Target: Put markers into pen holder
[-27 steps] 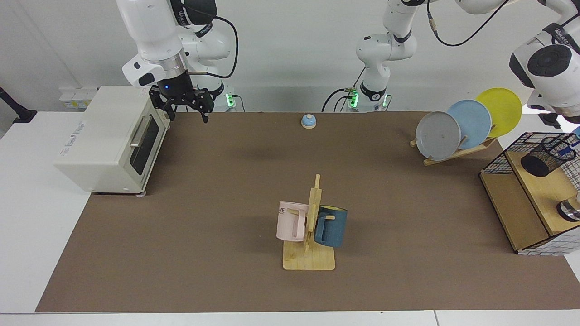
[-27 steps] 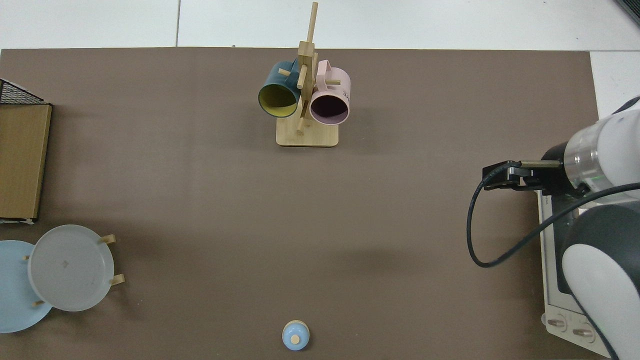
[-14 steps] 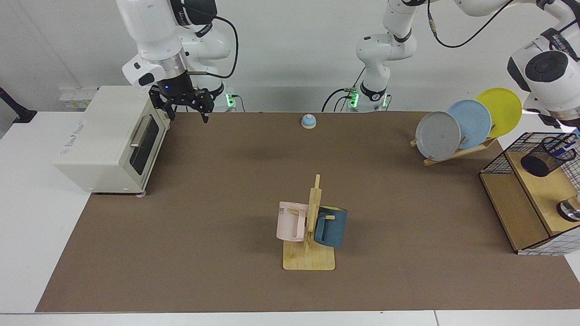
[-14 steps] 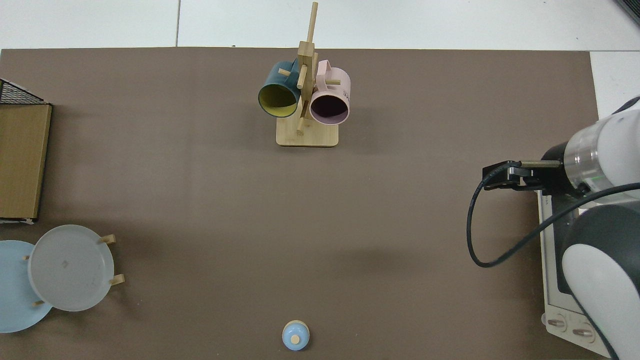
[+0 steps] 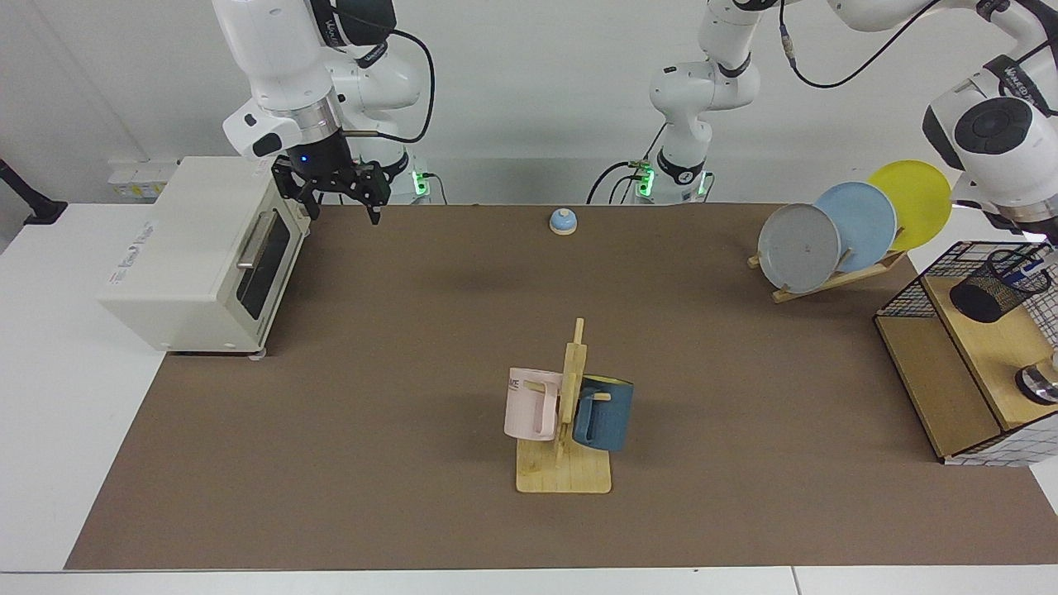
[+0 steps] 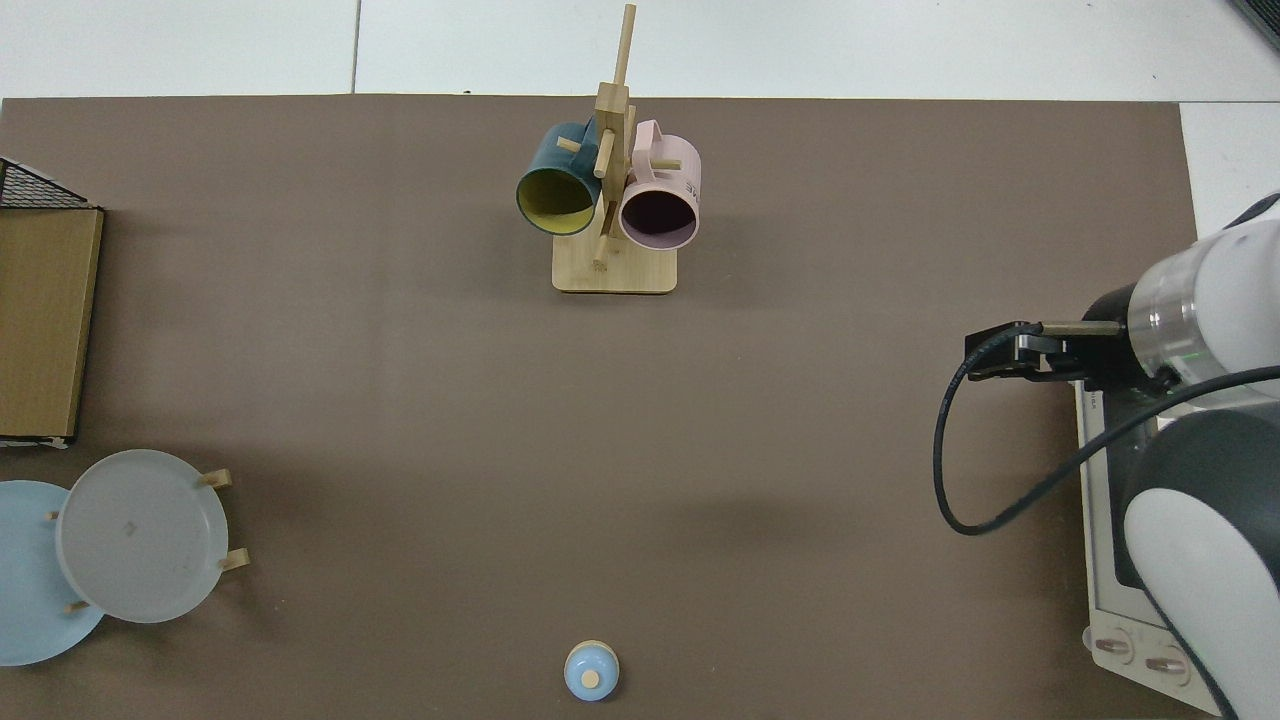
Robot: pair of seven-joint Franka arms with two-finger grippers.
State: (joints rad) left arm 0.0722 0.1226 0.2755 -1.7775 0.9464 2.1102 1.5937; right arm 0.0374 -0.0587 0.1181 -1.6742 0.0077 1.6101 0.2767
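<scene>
"Fingers point(image 5: 373, 208) on the right gripper point(image 5: 337, 203) are spread wide with nothing between them. It waits beside the toaster oven point(image 5: 198, 248), well apart from the work. What about the other one?"

"The left arm point(image 5: 992, 132) reaches over the wire basket point(image 5: 901, 299) at the table's far end, but the left gripper runs off the facing view's edge and the top view misses it, so I can't see how its fingers stand."

"And the marker point(image 5: 1027, 268)?"

"It looks to be still held by the left gripper over the pen holder point(image 5: 988, 294), with the blue end pointing down towards it. It's small there, so I wouldn't swear to it."

"Then the job is a clean letting-go?"

"I'd judge so. The holder is light mesh standing on the wooden shelf, so any sideways drag could tip it. Open fully before moving and rise straight up until clear of the rim and the basket wires. Only then swing away. If the marker catches on the rim, don't push. Lift it, line it up over the opening and lower again."
</scene>
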